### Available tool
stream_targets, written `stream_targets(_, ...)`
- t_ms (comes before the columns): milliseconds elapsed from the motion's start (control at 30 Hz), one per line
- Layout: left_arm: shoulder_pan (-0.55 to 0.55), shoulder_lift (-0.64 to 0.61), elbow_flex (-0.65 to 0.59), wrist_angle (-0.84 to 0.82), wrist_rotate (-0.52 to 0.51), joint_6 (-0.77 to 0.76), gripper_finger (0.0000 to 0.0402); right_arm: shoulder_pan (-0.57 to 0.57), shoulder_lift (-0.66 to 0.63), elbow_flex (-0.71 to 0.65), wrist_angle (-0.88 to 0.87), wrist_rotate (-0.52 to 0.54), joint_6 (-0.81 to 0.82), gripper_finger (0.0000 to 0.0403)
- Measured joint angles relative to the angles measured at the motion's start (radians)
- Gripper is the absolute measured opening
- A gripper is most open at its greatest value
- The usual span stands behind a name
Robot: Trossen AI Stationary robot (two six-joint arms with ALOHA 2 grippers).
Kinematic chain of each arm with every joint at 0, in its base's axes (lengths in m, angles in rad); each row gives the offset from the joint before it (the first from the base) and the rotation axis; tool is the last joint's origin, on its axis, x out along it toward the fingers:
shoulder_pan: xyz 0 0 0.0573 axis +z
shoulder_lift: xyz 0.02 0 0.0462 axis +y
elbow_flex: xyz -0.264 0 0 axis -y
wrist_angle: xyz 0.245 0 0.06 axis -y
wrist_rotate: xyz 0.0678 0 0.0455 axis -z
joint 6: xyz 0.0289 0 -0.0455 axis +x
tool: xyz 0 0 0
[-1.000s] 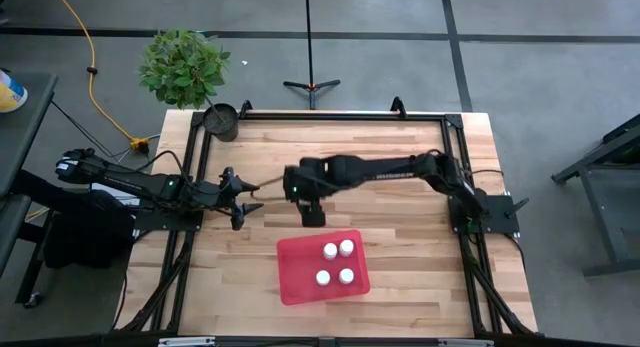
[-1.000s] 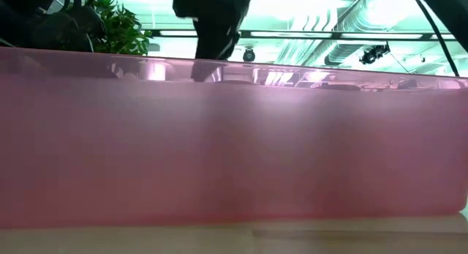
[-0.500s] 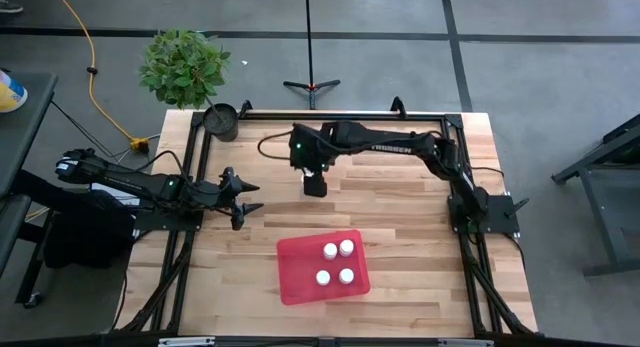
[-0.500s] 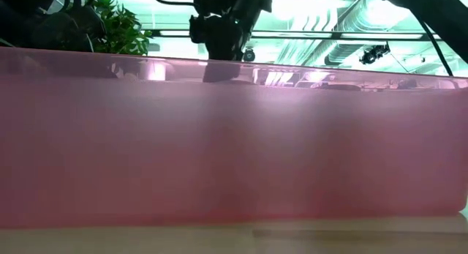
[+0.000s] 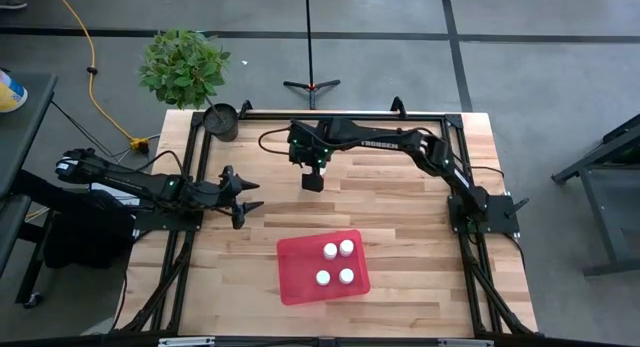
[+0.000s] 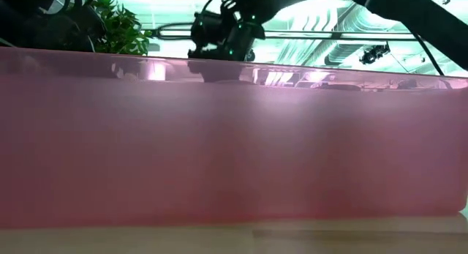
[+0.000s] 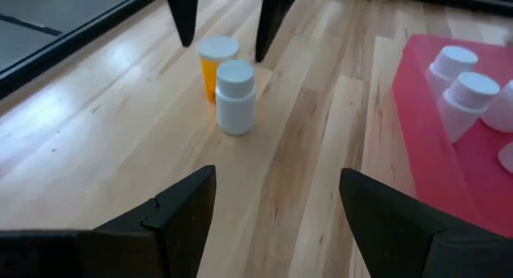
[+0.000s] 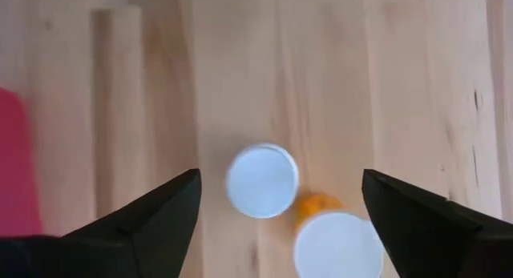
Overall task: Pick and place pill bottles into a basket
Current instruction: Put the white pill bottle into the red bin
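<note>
High view: the pale wood-plank counter sits on a grey floor with a potted plant behind it, and the right claw hangs spread directly above two upright pill bottles. The red basket, holding four more bottles, lies well apart from that claw toward the counter's front edge. The left claw waits spread near the left side.

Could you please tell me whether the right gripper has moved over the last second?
Yes. In the high view the right gripper has moved away from the red basket, toward the table's far edge.
</note>
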Motion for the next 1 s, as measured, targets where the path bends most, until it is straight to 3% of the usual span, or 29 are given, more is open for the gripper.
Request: stream_targets(1000, 0.000, 0.003, 0.000, -0.022, 0.000, -0.011, 0.0298, 0.030, 0.074, 0.000, -0.002, -0.079, 0.073, 0.0342)
